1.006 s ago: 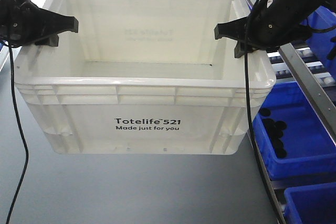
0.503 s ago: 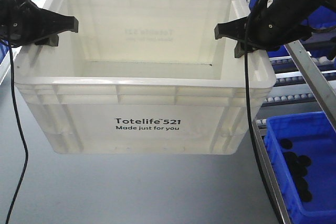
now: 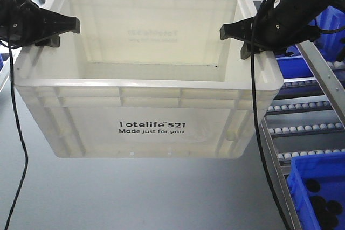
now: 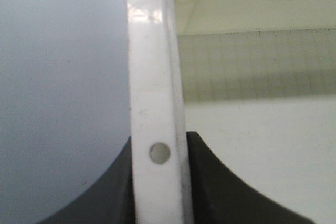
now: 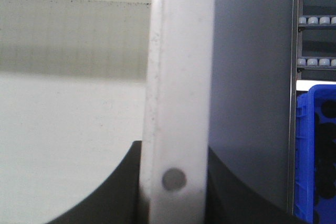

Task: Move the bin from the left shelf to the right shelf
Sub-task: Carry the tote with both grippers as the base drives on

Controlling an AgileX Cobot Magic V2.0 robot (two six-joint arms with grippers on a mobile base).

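The bin (image 3: 151, 127) hung clear, left hand (image 3: 60, 32) and right hand (image 3: 234, 41) each clamped on a side rim. Narrow rim pinches could slip; the bin might clip the right shelf (image 3: 302, 129).

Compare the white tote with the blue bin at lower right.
Colour: the white tote is white with black print; the blue bin shows no print.
Contents: the white tote is empty; the blue bin holds dark discs.
Support: the white tote is clamped at its side rims by the left gripper and right gripper; the blue bin sits in the roller rack, untouched.
Both are open-topped plastic containers.
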